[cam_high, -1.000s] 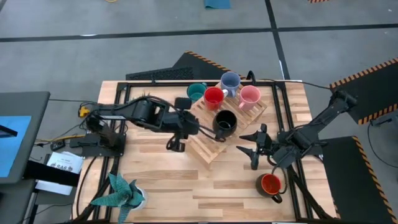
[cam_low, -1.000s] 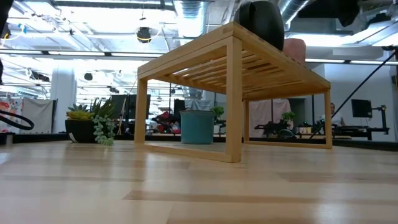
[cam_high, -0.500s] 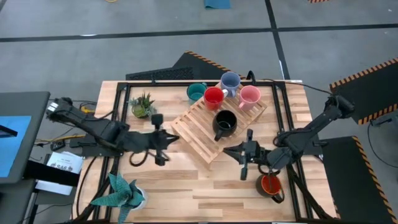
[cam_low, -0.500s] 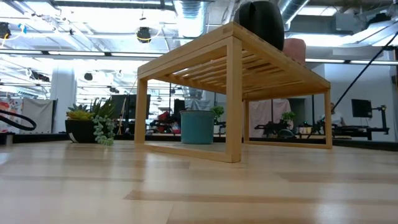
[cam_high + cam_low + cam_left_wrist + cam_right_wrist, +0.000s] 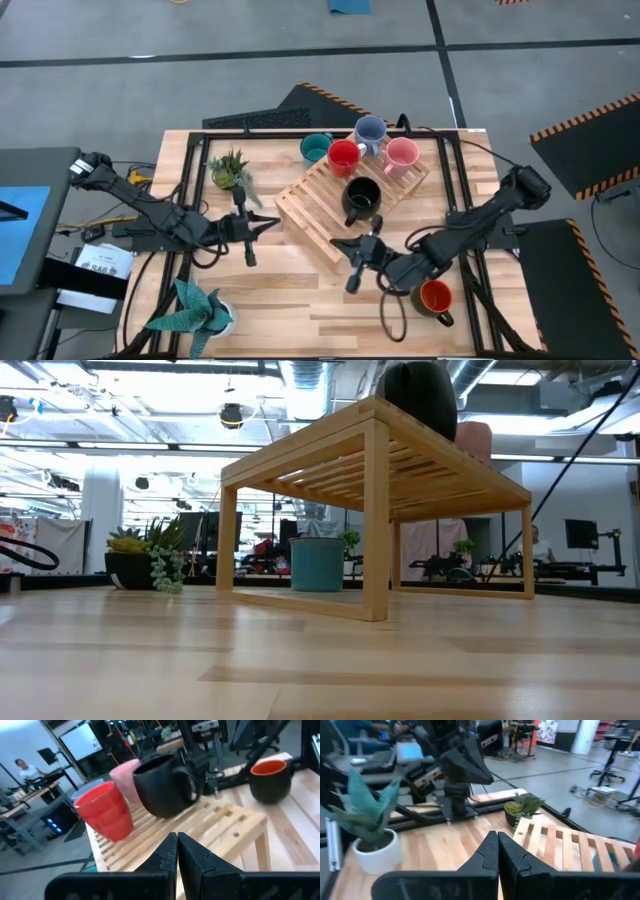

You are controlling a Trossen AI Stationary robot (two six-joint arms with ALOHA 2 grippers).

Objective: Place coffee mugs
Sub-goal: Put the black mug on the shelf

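**A:** Where do the mugs sit?

**B:** Four on or against the wooden rack (image 5: 345,200): black mug (image 5: 361,197) on the slats, red mug (image 5: 343,157), lavender mug (image 5: 370,131) and pink mug (image 5: 402,155) along its far edge. The teal mug (image 5: 316,148) stands on the table (image 5: 300,300) just beside the rack's far corner. The orange-red mug (image 5: 435,297) stands alone on the table near the right front, well apart from the rack.

**A:** Which arm is nearer the loose one?

**B:** The right. The right gripper (image 5: 352,262) hangs just off the rack's near corner, pointing toward the left side; the orange-red mug lies behind it, close alongside that arm's forearm. The left gripper (image 5: 245,228) is on the far side of the rack from that mug, near the small potted plant (image 5: 229,168).

**A:** Jaws?

**B:** Both pairs pressed together and empty; each wrist view shows its two dark fingers meeting at the tips.

**A:** So the next move turns on what?

**B:** My judgement: the right gripper faces away from the orange-red mug, so it must swing back toward it and spread its fingers before any grasp. The mug stands upright, black handle toward the front-right.
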